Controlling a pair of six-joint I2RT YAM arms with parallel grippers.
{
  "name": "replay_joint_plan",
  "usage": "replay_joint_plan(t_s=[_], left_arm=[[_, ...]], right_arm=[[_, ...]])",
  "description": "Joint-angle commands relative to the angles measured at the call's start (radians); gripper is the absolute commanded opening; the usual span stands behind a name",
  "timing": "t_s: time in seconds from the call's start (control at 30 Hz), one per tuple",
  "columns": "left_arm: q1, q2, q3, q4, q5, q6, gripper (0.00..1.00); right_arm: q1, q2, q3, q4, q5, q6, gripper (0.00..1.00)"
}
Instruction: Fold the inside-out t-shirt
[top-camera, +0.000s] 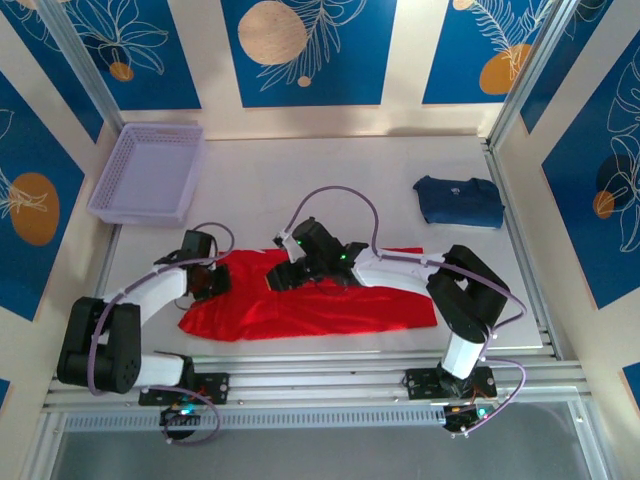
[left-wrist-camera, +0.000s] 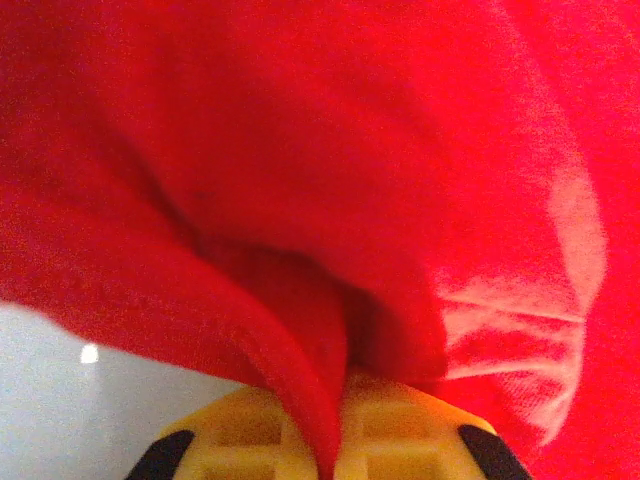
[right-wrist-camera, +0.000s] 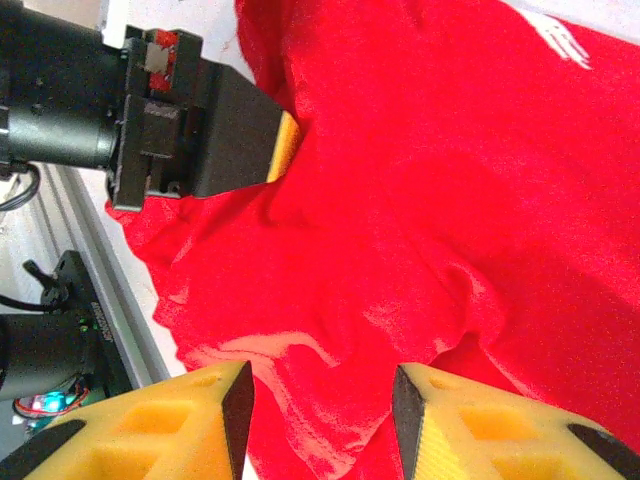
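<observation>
The inside-out t-shirt (top-camera: 320, 305), bright red, lies spread and rumpled across the near middle of the table. My left gripper (top-camera: 207, 283) sits at the shirt's left end. In the left wrist view its yellow fingers (left-wrist-camera: 400, 440) are pressed together with a fold of the t-shirt (left-wrist-camera: 300, 200) pinched between them. My right gripper (top-camera: 285, 275) hovers over the shirt's upper middle. Its yellow fingers (right-wrist-camera: 170, 420) stand apart above the wrinkled t-shirt (right-wrist-camera: 430, 200), gripping nothing. The left gripper's black body (right-wrist-camera: 190, 130) shows at the cloth's edge in the right wrist view.
A folded dark blue garment (top-camera: 458, 200) lies at the back right of the table. A lilac mesh basket (top-camera: 148, 170) stands at the back left. Metal rails (top-camera: 330, 375) run along the near edge by the arm bases.
</observation>
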Motion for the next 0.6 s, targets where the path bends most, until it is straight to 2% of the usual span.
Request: replay_joint_plan(t_s=[0.0,0.1,0.2,0.4,0.57], left_arm=[[-0.045,0.048,-0.045,0.038,0.243,-0.011,0.00],[-0.044,-0.005,-0.047,0.086,0.271,-0.058,0.00],[-0.042,-0.067,-0.015,0.068,0.246,-0.089,0.00],[0.017,-0.085,0.104,-0.176,0.078,-0.044,0.00],[0.092,-0.140,0.149,-0.303,-0.045,-0.005,0.00]], right_arm=[[-0.022,-0.068,-0.001,-0.053,0.034,-0.010,0.44],[-0.050,-0.115,-0.017,-0.095,0.064,-0.029,0.44],[-0.106,-0.176,-0.046,-0.150,0.088,-0.047,0.45],[-0.277,-0.292,-0.107,-0.293,0.040,-0.052,0.49],[-0.430,-0.392,-0.185,-0.392,0.035,-0.039,0.51]])
